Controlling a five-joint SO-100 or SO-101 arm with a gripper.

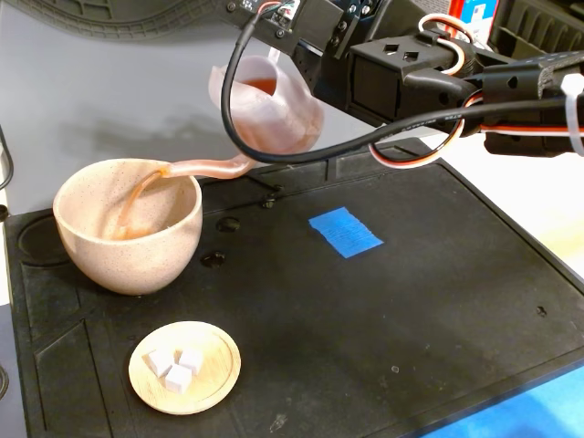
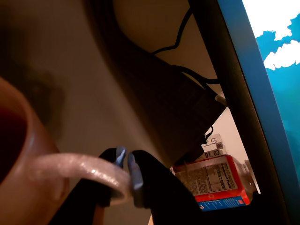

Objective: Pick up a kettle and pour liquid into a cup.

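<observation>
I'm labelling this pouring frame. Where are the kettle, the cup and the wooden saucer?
kettle (image 1: 274,114): fixed view, on its tilted ridged body.
cup (image 1: 137,260): fixed view, on its speckled outer wall.
wooden saucer (image 1: 219,370): fixed view, on bare wood right of the white cubes.

Black mat (image 1: 383,310) on a pale, evenly lit tabletop (image 1: 100,100).

The arm (image 1: 429,78) is matte black plastic in blocky segments, with square recesses on top near the white and orange wires. A thick black cable (image 1: 274,151) loops beneath it beside red, white and orange wires (image 1: 443,46) and a white zip tie (image 1: 572,100). In the wrist view the gripper (image 2: 130,171) has black fingers with grey-blue tips.
</observation>
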